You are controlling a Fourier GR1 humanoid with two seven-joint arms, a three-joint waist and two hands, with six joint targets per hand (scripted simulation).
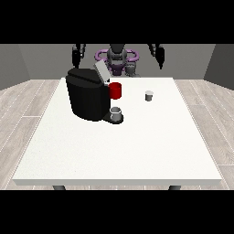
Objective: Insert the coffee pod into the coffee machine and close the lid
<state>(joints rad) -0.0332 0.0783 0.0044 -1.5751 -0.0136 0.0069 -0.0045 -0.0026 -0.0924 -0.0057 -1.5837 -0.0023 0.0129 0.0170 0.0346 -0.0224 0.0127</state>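
While the robot [117, 58] stands small at the far edge of the white bench [119, 146], both of its black hands hang raised in the air behind the bench, holding nothing. The hand at the view's left [77, 54] and the hand at the view's right [158, 54] both point downward, well apart from everything on the bench; whether their fingers are spread or pressed together cannot be told.

On the bench's left half stands the black coffee machine [87, 95], its grey lid [101, 72] tilted up and open (what lies in the chamber under it cannot be seen). A grey cup [116, 114] sits on the machine's drip base at its front right; its contents cannot be made out. Just above that, fixed to the machine's right side, is its red pod holder. The coffee pod [149, 95], small and grey-white, stands upright by itself on the bench, to the right of the red pod holder and apart from the machine.
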